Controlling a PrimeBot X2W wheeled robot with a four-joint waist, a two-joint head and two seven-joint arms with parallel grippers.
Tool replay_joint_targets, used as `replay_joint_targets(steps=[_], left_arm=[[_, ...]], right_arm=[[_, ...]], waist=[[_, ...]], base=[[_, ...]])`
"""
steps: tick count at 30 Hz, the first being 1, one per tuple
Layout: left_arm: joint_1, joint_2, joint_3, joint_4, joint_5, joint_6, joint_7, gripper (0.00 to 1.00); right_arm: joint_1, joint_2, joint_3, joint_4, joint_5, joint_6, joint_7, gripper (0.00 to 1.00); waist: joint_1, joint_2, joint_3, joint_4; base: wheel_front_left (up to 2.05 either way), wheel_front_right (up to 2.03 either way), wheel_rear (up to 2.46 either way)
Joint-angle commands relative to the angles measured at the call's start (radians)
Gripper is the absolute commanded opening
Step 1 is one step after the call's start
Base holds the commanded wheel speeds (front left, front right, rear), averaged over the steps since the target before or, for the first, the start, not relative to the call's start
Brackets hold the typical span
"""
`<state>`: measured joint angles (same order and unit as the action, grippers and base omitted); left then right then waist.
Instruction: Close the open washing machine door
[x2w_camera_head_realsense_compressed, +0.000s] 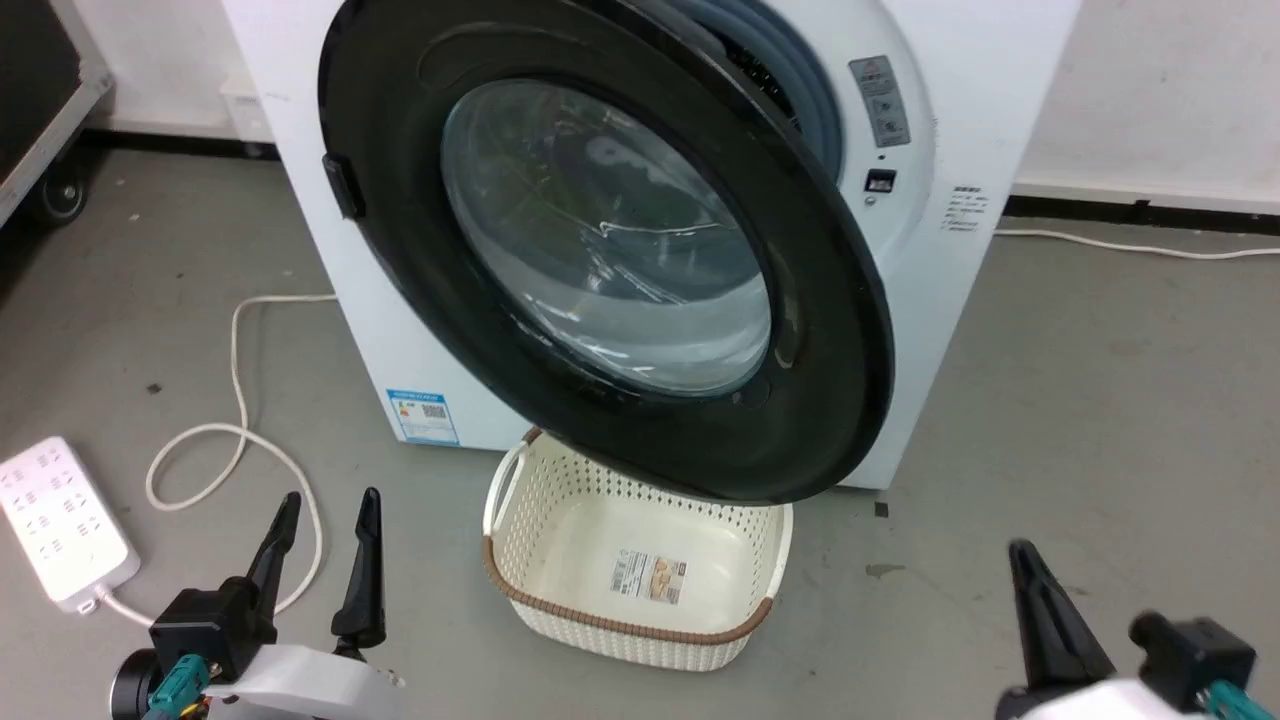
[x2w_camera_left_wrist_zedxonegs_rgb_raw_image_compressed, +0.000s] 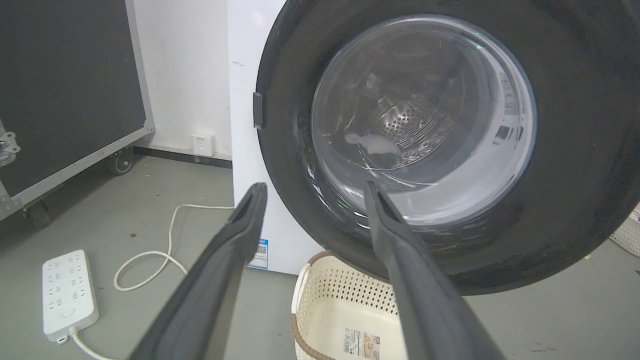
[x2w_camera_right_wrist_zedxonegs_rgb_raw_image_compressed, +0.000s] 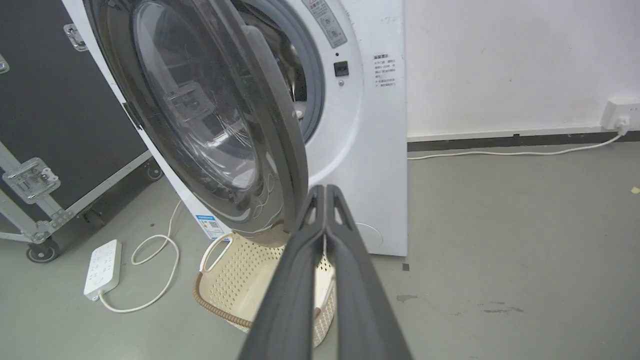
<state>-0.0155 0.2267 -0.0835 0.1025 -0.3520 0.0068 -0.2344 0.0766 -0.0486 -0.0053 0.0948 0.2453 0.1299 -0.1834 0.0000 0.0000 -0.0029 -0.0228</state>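
Head view: washing machine door (x2w_camera_head_realsense_compressed: 600, 240) half open, hinged left; left gripper (x2w_camera_head_realsense_compressed: 330, 497) spread, empty; right gripper (x2w_camera_right_wrist_zedxonegs_rgb_raw_image_compressed: 325, 189) pinched shut, empty, probably best placed to press the rim's free edge inward.

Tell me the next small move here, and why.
Probably raise the right gripper toward the free right rim of the washing machine door: the door stands ajar, gapping at its right edge, and that shut gripper hangs low, clear of it.
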Motion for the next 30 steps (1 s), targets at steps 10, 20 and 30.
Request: replay_joint_targets(steps=[10, 20, 30], left_arm=[[-0.025, 0.005, -0.007, -0.034, -0.007, -0.016, -0.010, 1.00], [-0.081, 0.008, -0.009, -0.009, -0.029, -0.049, -0.017, 1.00], [-0.135, 0.005, -0.014, 0.009, -0.036, -0.074, -0.024, 1.00]], right_arm=[[-0.199, -0.002, 0.078, 0.048, -0.003, 0.001, 0.041, 0.00], [-0.410, -0.002, 0.047, 0.245, -0.007, 0.001, -0.012, 0.00], [-0.580, -0.002, -0.138, 0.327, -0.058, 0.001, -0.057, 0.00]], waist=[[0.0000, 0.0000, 0.099, 0.061], [0.0000, 0.0000, 0.187, 0.118], [0.0000, 0.0000, 0.249, 0.150]], base=[[0.00, 0.00, 0.00], [0.00, 0.00, 0.00], [0.00, 0.00, 0.00]])
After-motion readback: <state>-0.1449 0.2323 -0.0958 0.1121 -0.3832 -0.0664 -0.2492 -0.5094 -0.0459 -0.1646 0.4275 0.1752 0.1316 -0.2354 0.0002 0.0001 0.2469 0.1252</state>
